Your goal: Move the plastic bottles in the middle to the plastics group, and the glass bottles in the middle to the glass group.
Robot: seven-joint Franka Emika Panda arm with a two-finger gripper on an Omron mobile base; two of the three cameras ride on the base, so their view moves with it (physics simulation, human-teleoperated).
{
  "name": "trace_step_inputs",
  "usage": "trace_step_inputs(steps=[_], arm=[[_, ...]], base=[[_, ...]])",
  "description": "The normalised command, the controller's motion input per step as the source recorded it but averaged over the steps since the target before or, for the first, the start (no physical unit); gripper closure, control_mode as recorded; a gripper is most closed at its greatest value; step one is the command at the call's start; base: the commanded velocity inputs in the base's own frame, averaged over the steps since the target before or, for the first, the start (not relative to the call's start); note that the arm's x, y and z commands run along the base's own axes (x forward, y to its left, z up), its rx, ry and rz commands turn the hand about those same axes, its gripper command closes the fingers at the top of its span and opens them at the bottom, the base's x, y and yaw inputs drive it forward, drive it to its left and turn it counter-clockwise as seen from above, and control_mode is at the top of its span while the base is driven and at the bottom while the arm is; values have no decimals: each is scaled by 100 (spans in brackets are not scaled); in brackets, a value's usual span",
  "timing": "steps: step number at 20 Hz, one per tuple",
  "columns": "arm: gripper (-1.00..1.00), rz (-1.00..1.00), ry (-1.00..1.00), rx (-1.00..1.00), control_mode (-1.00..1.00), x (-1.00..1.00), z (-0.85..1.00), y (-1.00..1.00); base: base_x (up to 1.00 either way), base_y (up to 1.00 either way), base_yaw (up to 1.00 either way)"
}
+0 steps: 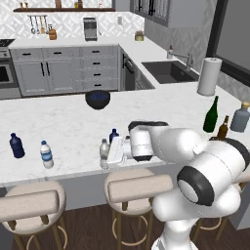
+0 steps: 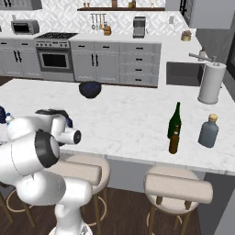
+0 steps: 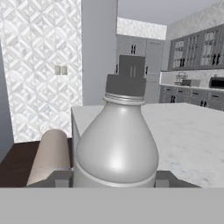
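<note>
In the hand view a clear greyish plastic bottle (image 3: 116,140) with a grey cap stands between my fingertips (image 3: 61,178), which press its wide body on both sides. In the left base view this bottle (image 1: 104,148) is near the counter's front edge with my gripper (image 1: 110,157) shut on it, and a small navy bottle (image 1: 114,135) stands just behind. The plastics group is at the left: a navy bottle (image 1: 16,145) and a clear bottle with a blue band (image 1: 46,154). At the right stand a green wine bottle (image 1: 211,115), a brown bottle (image 1: 223,128) and a grey-blue bottle (image 1: 240,117).
A dark bowl (image 1: 97,98) sits mid-counter at the back. A paper towel roll (image 1: 209,76) stands beside the sink (image 1: 168,71). Round stools (image 1: 139,185) line the front under the counter edge. My own arm (image 2: 50,133) blocks the left of the right base view.
</note>
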Motion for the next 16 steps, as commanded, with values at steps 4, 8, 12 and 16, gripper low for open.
trace_step_inputs(steps=[4,8,12,16], arm=[[100,-12,0,0,-100,12,19,92],[100,-16,0,-4,-100,36,15,88],[100,-23,0,-12,-100,55,15,70],[100,-11,5,-9,-100,59,23,22]], base=[[0,0,0],[0,0,0],[0,0,0],[0,0,0]])
